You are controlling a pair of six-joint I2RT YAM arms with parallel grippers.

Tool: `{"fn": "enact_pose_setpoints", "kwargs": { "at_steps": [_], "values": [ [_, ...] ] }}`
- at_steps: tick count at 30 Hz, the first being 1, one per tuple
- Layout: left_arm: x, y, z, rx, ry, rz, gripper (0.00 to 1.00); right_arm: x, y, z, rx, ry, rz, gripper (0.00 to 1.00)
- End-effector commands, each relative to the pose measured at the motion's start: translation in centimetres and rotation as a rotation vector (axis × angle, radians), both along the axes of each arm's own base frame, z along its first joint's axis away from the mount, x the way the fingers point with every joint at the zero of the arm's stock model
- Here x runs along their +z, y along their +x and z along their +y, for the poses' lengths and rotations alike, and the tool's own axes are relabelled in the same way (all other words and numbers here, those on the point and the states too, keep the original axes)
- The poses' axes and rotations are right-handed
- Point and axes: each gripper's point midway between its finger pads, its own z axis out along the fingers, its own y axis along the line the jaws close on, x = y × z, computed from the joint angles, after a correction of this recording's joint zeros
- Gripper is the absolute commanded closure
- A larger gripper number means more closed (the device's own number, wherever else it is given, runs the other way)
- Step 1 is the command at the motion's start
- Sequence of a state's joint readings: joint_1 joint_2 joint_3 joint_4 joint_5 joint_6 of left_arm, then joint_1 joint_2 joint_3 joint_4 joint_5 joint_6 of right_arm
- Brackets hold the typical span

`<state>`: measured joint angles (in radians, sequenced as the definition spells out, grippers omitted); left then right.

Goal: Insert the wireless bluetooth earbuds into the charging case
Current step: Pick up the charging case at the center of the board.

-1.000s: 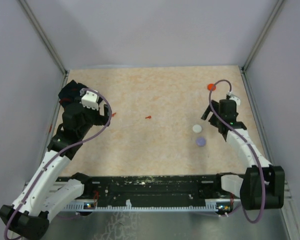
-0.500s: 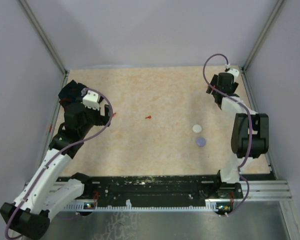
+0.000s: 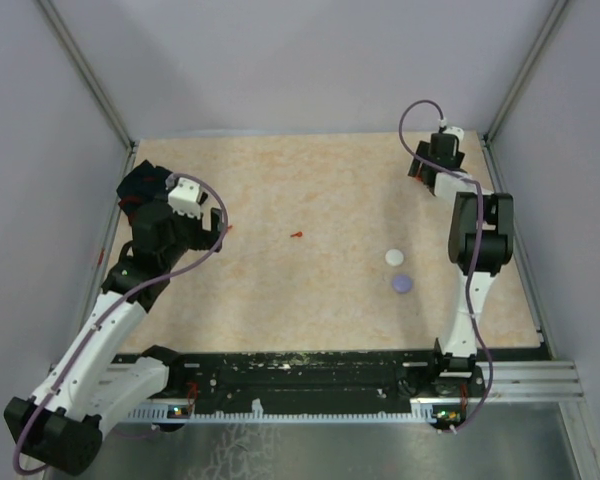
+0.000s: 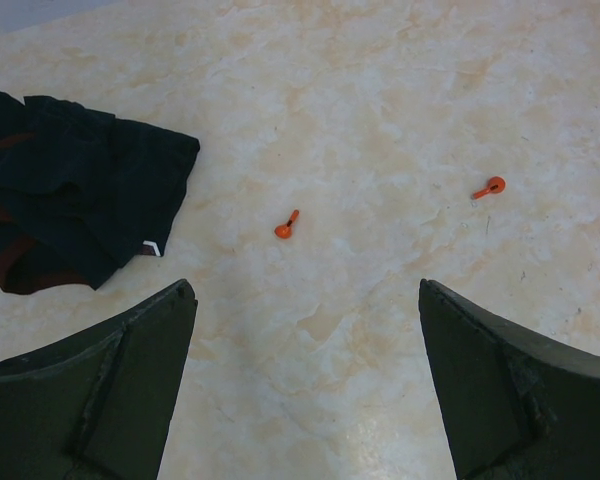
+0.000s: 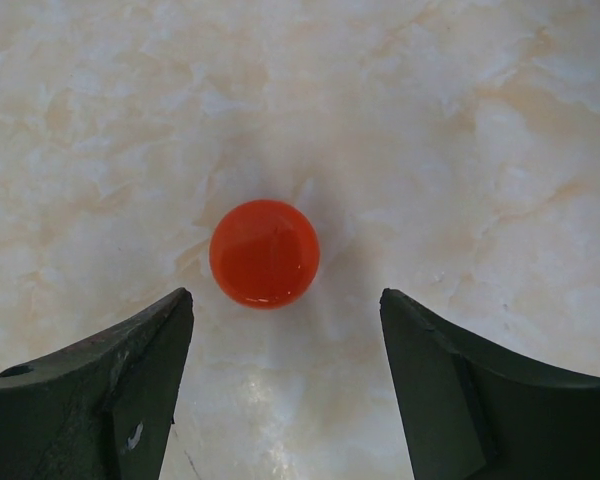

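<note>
Though well apart, two red earbuds [image 4: 287, 226] [image 4: 489, 187], three discs [image 5: 264, 252] [image 3: 394, 257] [image 3: 402, 284], one cloth [image 4: 70, 200].

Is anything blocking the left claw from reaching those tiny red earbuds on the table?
Nothing visible does. Bare table lies between the open left gripper and the near red earbud, and the far red earbud beyond; the black cloth sits aside.

Glossy red disc [image 5: 265, 253], matt tabletop [image 5: 480, 120]
</note>
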<state>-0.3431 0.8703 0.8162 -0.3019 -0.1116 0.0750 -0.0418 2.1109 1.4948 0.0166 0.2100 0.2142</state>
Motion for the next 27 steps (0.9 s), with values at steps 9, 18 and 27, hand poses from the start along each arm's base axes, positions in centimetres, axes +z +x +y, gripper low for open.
{"fn": "enact_pose_setpoints", "kwargs": {
  "at_steps": [9, 18, 27],
  "values": [
    [-0.2, 0.5, -0.5, -0.022, -0.023, 0.002, 0.04, -2.3, 2.8, 0.2, 0.029, 0.002, 0.053, 0.34],
    [-0.3, 0.5, -0.5, -0.025, -0.029, 0.009, 0.04, -4.0, 2.8, 0.0, 0.022, -0.003, 0.107, 0.39],
    [-0.4, 0.5, -0.7, -0.034, -0.037, 0.014, 0.04, -4.2, 3.1, -0.7, -0.001, -0.026, 0.125, 0.39]
  ]
}}
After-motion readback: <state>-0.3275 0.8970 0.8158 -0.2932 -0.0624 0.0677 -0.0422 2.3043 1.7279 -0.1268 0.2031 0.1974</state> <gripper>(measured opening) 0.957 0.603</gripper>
